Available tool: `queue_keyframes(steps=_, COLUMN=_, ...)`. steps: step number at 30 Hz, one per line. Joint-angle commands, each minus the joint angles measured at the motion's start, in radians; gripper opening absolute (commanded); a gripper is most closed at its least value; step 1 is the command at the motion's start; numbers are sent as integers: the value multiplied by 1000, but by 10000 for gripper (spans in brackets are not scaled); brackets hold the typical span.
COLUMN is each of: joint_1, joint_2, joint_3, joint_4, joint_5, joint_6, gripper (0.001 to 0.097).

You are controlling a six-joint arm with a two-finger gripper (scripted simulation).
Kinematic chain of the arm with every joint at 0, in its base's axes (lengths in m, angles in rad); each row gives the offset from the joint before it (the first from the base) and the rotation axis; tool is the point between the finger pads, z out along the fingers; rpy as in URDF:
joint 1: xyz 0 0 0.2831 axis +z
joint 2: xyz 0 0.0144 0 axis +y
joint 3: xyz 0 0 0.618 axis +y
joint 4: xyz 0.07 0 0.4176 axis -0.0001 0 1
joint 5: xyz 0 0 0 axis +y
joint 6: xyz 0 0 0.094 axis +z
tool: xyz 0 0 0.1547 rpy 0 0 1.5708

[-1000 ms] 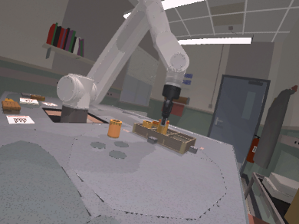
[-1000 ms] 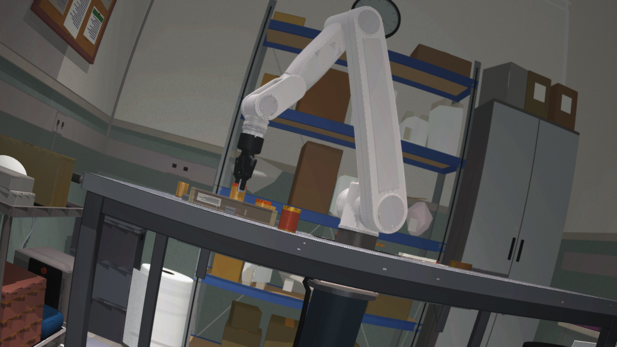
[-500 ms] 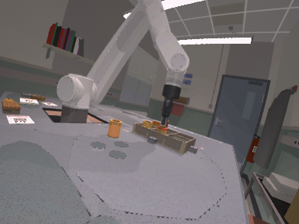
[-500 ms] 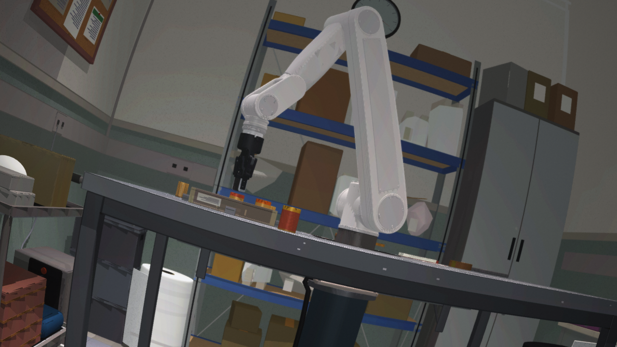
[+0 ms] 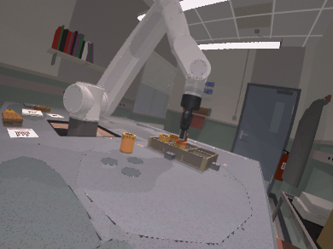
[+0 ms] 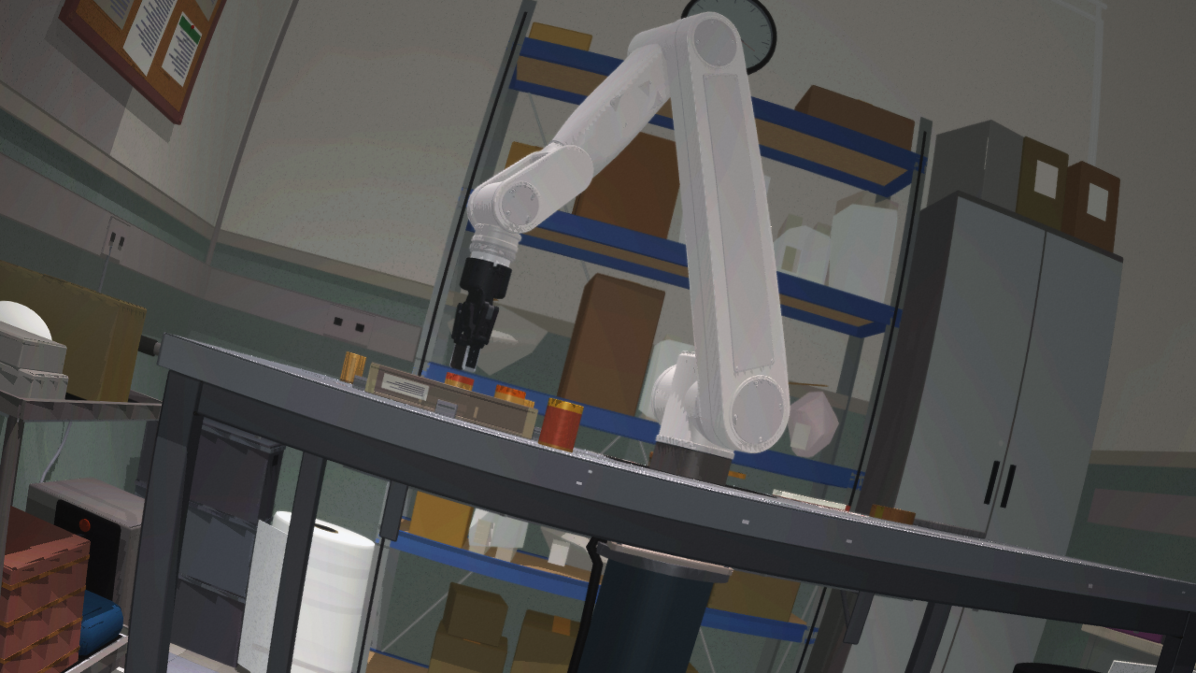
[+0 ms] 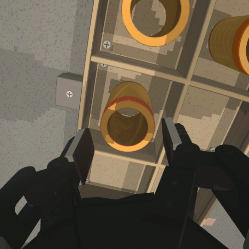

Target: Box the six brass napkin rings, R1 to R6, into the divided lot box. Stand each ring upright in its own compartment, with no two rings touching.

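A brass napkin ring (image 7: 127, 118) with a red band stands upright in a compartment of the divided lot box (image 5: 183, 151), directly below my gripper (image 7: 126, 146), which is open and holds nothing. Two more rings (image 7: 155, 21) (image 7: 230, 44) sit in the neighbouring compartments, each apart from the others. Another ring (image 5: 127, 142) stands on the table left of the box. One more ring (image 6: 353, 366) stands on the table beyond the box's far end. My gripper (image 6: 466, 362) hovers just above the box (image 6: 447, 395).
Behind the table stands a blue shelving rack (image 6: 669, 243) with cardboard boxes, and a grey cabinet (image 6: 995, 368) beside it. Three round grey marks (image 5: 124, 165) lie on the tabletop in front of the box. The arm's base (image 5: 83, 106) rises to the left.
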Motion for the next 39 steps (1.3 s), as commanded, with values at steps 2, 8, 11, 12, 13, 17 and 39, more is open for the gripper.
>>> queue_keyframes(steps=2, joint_1=0, joint_2=-2, joint_3=-1, joint_4=0, joint_5=2, joint_6=0, gripper=630)
queue_keyframes(steps=8, joint_1=0, joint_2=-14, joint_3=-8, joint_4=0, joint_5=20, joint_6=0, gripper=630)
queue_keyframes(steps=11, joint_1=0, joint_2=-23, joint_3=-14, joint_4=0, joint_5=35, joint_6=0, gripper=630)
queue_keyframes(steps=12, joint_1=0, joint_2=-26, joint_3=-16, joint_4=0, joint_5=41, joint_6=0, gripper=630)
queue_keyframes(steps=13, joint_1=0, joint_2=-29, joint_3=-18, joint_4=0, joint_5=46, joint_6=0, gripper=630)
queue_keyframes(steps=17, joint_1=0, joint_2=-41, joint_3=-25, joint_4=0, joint_5=64, joint_6=0, gripper=630)
queue_keyframes(steps=39, joint_1=0, joint_2=-150, joint_3=-116, joint_4=0, joint_5=264, joint_6=0, gripper=630)
